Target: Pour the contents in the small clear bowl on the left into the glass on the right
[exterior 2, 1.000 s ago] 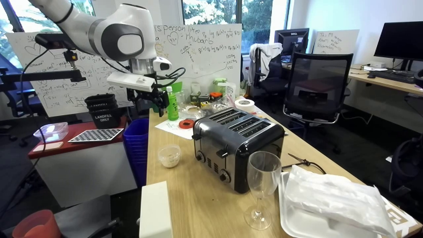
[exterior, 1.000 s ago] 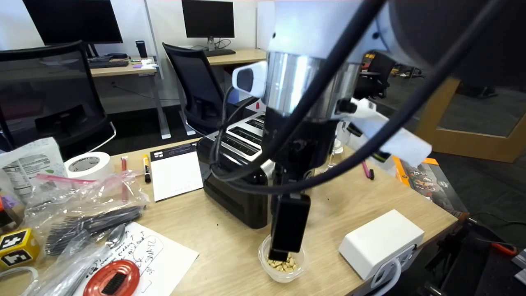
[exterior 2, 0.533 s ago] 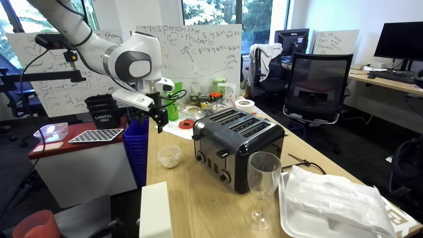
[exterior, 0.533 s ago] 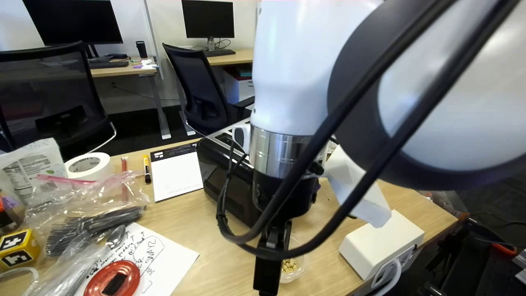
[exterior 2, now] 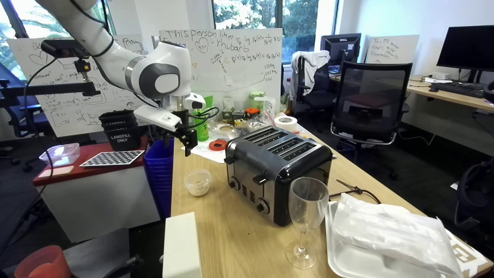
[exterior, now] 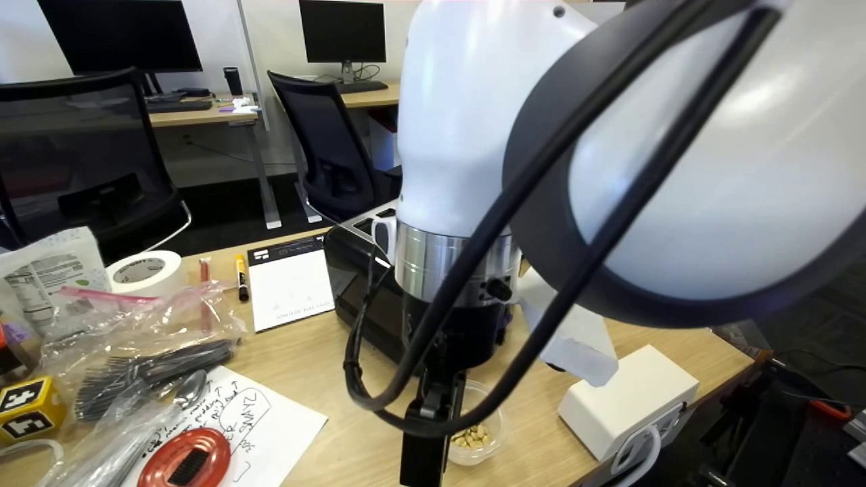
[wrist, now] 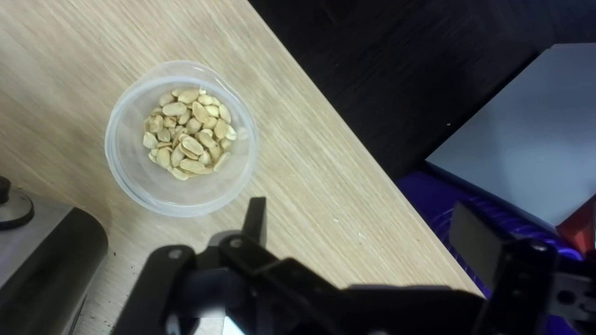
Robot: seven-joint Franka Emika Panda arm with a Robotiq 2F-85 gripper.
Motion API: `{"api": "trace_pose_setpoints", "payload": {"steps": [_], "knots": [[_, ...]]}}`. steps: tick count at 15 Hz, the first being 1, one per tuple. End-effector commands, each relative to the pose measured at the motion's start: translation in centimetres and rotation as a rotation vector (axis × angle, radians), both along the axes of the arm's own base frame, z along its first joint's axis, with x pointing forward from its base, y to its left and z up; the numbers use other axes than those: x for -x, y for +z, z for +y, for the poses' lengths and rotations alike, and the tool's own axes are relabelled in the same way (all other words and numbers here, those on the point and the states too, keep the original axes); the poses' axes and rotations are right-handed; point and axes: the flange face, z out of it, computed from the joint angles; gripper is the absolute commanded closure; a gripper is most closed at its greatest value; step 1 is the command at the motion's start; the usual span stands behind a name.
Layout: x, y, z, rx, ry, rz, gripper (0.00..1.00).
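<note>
The small clear bowl (exterior 2: 198,182) stands upright on the table, holding pale nuts. In the wrist view the bowl (wrist: 132,163) is at upper left, its nuts (wrist: 188,135) seen from above. In an exterior view the bowl (exterior: 494,433) is partly hidden by the arm. The clear stemmed glass (exterior 2: 307,204) stands upright and looks empty; it is hidden or out of view elsewhere. My gripper (wrist: 357,216) is open with nothing between its fingers. It hovers above and beside the bowl, apart from it. In exterior views the gripper (exterior 2: 188,146) is above the table edge, the gripper (exterior: 425,453) left of the bowl.
A black and steel toaster (exterior 2: 278,162) stands between bowl and glass. A white box (exterior 2: 180,247) sits at the table edge near the bowl. A white tray (exterior 2: 339,251) with a plastic bag is beside the glass. Paper and a red lid-like object (exterior: 184,456) lie across from the bowl.
My arm has come down a good deal from one second ago, bringing the gripper lower and nearer table height. In the last half second it shifted only slightly. The bowl and glass have not moved.
</note>
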Motion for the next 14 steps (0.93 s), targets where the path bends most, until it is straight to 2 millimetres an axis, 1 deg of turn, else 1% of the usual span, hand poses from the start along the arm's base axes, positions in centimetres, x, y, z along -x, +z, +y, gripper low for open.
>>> {"api": "trace_pose_setpoints", "payload": {"steps": [1, 4, 9, 14], "knots": [[-0.1, 0.1, 0.0, 0.001, 0.000, 0.001, 0.00], [-0.6, -1.1, -0.2, 0.008, -0.027, -0.001, 0.00], [-1.8, -4.1, -0.8, 0.047, -0.057, 0.008, 0.00], [-2.9, -6.5, -0.3, 0.076, -0.075, 0.013, 0.00]]}}
